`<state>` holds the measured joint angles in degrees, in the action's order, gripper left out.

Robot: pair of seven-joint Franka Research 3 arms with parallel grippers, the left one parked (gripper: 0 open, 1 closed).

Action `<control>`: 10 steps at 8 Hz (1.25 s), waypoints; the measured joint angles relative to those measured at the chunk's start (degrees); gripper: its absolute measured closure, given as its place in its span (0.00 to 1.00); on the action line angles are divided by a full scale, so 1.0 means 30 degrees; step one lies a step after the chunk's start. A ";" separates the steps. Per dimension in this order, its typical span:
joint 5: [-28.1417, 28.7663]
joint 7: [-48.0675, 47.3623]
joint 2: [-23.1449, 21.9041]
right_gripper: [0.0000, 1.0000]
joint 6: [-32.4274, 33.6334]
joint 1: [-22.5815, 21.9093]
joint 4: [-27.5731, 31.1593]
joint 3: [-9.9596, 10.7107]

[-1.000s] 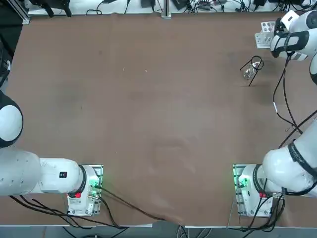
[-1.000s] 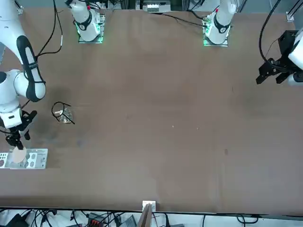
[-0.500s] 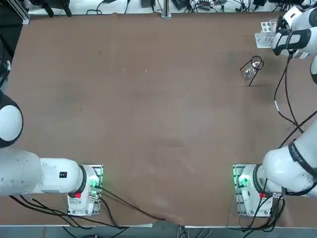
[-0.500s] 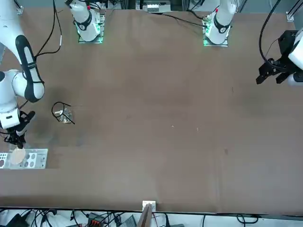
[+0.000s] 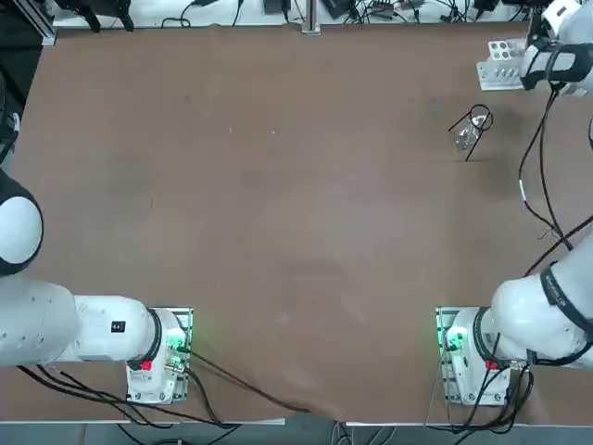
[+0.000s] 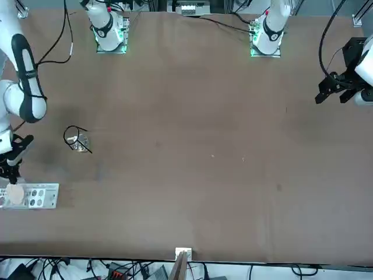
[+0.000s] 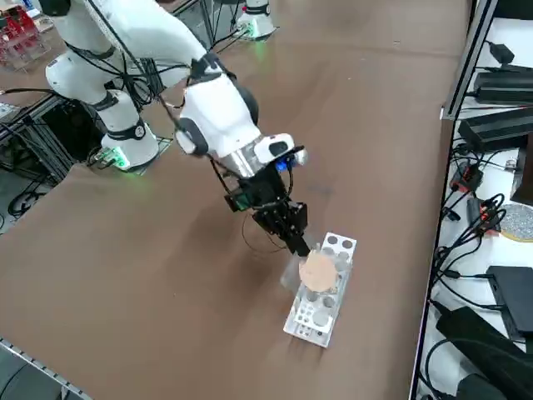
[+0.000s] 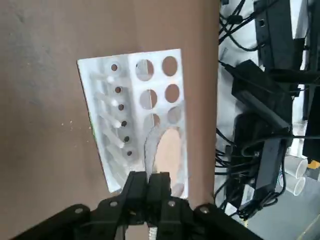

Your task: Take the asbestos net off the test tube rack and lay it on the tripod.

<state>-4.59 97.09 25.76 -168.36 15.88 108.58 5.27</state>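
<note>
The right end effector (image 8: 152, 184) has closed on the edge of the asbestos net (image 7: 317, 272) and lifted it tilted just above the test tube rack (image 7: 323, 302), where a second ago it lay flat with fingers apart. The tripod (image 5: 470, 131) stands unmoved on the desk (image 5: 278, 185) near the rack.

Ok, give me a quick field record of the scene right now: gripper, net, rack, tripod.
right gripper: shut on the edge of the asbestos net, above the rack
asbestos net: held tilted over the test tube rack, pale disc showing
test tube rack: on the table at its far right corner, near the edge
tripod: standing apart from the rack, ring bare
step left: carry the net to the tripod
</note>
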 joint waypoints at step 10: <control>-0.3745 -1.6541 -0.5714 0.99 1.4925 -0.5155 -0.0079 -0.0277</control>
<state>-15.83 47.47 8.61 -123.58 0.42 108.34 4.44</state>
